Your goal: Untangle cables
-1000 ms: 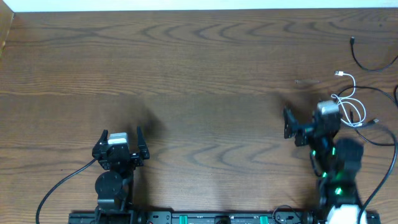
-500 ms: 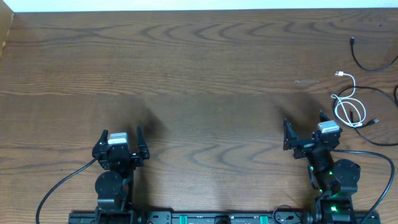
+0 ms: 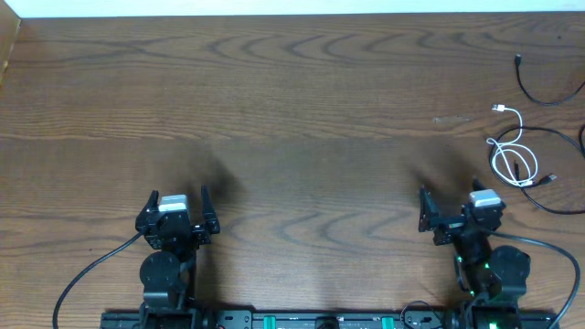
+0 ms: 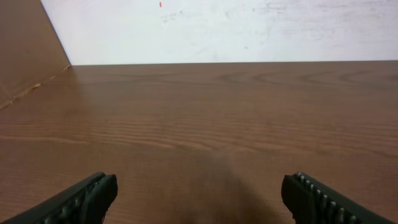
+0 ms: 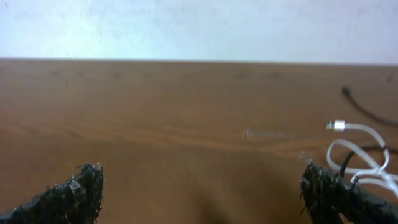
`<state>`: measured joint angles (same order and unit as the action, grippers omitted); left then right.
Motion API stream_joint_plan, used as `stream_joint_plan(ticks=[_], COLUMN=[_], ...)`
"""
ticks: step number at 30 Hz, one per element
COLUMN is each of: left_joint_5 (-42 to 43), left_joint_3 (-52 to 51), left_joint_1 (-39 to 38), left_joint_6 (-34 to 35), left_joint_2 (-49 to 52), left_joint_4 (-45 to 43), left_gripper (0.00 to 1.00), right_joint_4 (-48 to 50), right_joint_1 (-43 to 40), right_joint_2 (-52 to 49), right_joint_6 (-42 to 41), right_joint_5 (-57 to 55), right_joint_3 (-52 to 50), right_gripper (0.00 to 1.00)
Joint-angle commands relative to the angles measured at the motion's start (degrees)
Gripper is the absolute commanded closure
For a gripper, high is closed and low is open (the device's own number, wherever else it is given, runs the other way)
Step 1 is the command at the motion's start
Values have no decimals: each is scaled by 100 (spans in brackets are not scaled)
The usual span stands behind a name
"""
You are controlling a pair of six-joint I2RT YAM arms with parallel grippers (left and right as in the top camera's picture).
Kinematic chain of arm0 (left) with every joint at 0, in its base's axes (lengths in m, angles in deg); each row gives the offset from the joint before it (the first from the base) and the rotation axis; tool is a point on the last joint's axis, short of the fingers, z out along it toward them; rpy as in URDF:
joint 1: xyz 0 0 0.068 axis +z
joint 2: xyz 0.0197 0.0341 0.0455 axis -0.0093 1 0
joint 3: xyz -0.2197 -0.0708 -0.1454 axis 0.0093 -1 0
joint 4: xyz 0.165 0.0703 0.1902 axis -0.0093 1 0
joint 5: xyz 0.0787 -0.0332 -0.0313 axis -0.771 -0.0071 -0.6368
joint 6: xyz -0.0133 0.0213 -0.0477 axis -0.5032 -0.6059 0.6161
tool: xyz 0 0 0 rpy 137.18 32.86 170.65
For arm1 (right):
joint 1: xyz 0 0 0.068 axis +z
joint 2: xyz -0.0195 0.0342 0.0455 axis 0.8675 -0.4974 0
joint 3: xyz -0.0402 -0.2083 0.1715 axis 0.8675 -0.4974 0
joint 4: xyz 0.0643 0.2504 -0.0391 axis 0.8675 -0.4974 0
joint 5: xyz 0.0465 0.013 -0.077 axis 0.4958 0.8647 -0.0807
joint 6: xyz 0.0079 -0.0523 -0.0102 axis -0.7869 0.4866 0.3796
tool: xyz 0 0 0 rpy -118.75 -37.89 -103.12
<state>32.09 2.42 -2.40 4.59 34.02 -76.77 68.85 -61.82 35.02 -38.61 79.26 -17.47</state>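
Where the table (image 3: pixel 274 100) nears its right edge, the cables (image 3: pixel 512 157) lie loose: one white, coiled in small loops, the others black, curving beside and beyond it. Right gripper (image 3: pixel 450 203): jaws spread wide, empty, near the cables, which lie ahead and to its right, not touching. Left gripper (image 3: pixel 179 201): jaws spread, empty, well apart from the cables.

matt brown wood-grain table (image 3: pixel 292 91); smooth white plastic-coated cable (image 5: pixel 356 127); left gripper (image 4: pixel 199 190) of ribbed matt black plastic.
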Motion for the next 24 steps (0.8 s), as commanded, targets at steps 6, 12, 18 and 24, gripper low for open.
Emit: stream_joint_plan(ticks=[6,12,18,24], left_joint_5=[-72,-72,-72,-72], left_joint_3=[-111,-111,-111,-111], left_joint_1=[35,35,35,35], left_joint_6=[48,48,48,48], left_joint_2=[-37,-37,-37,-37], left_joint_4=[153,153,153,153], left_gripper=[10,10,10,10], right_joint_4=[-42,-37,-37,-37], right_joint_1=[-61,-61,-61,-61], right_joint_2=[522,522,522,522], right_joint_6=[-96,-94,-94,-94], right_joint_5=[-74,-61,-61,-61], right_joint_3=[-4,-4,-4,-4], right_gripper=[1,1,1,1])
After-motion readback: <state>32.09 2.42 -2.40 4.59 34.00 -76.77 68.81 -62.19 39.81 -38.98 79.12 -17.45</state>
